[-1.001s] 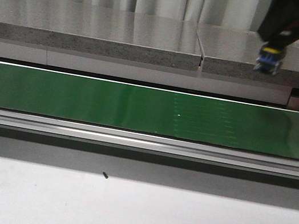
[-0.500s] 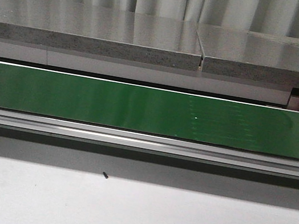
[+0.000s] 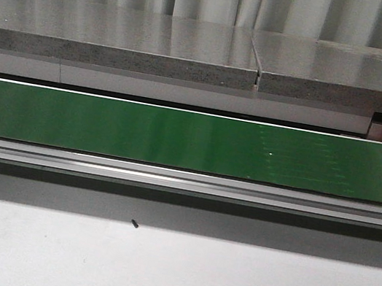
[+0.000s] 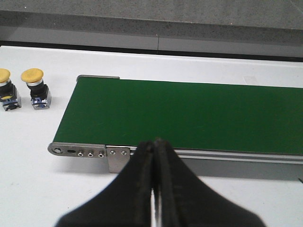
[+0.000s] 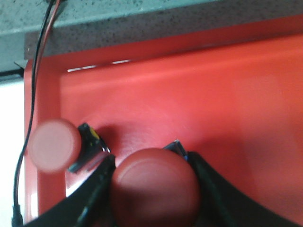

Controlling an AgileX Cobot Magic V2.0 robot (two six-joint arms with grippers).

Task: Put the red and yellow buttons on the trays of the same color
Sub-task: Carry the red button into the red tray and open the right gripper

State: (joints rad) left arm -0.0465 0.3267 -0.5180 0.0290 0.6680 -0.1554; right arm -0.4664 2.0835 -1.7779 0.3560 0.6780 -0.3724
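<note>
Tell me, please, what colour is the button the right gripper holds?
Red; the button shows best in the right wrist view, over the red tray.

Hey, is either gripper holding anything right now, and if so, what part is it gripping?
The right gripper holds a red button over the red tray, fingers on either side below its cap. The left gripper is shut on nothing.
</note>
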